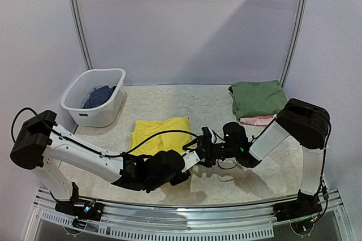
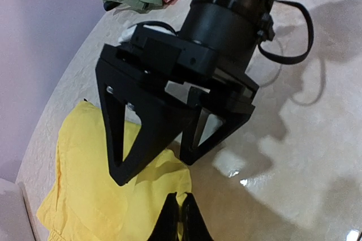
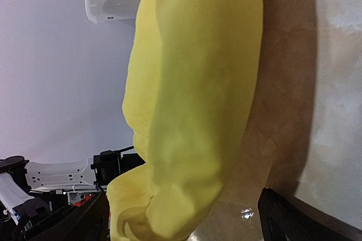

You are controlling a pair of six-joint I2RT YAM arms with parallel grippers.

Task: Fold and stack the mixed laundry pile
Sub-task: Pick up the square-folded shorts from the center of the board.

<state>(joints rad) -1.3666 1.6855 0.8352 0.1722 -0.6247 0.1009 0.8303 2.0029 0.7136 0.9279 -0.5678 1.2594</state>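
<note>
The bright yellow shorts (image 1: 160, 133), soft and loosely creased, lie on the pale marbled table (image 1: 169, 102) in front of the two arms, left of middle and not yet folded small. Their near right edge is where the work is. The left hand (image 2: 181, 215) has its fingers pressed together there, and a sliver of yellow shows between the tips, so it appears to be pinching that edge to keep the cloth raised and taut. The right hand (image 2: 155, 167) hangs just beside it with its black triangular fingers spread wide. In its own wrist view the yellow cloth fills the gap between them, untouched, which suggests it is lined up to take a second hold so that the shorts can be turned over between two grips. Well apart, at the far right of the table, a folded olive-green garment (image 1: 257, 97) rests on a pink garment (image 1: 257, 120). That is most likely the stack the shorts are meant to join, set clear of the working space. At the far left stands a white plastic slotted basket (image 1: 79, 111) with a dark blue garment (image 1: 100, 95) crumpled inside, apparently waiting its turn. Whether the left hand's pinch takes one layer or several cannot be told.
</note>
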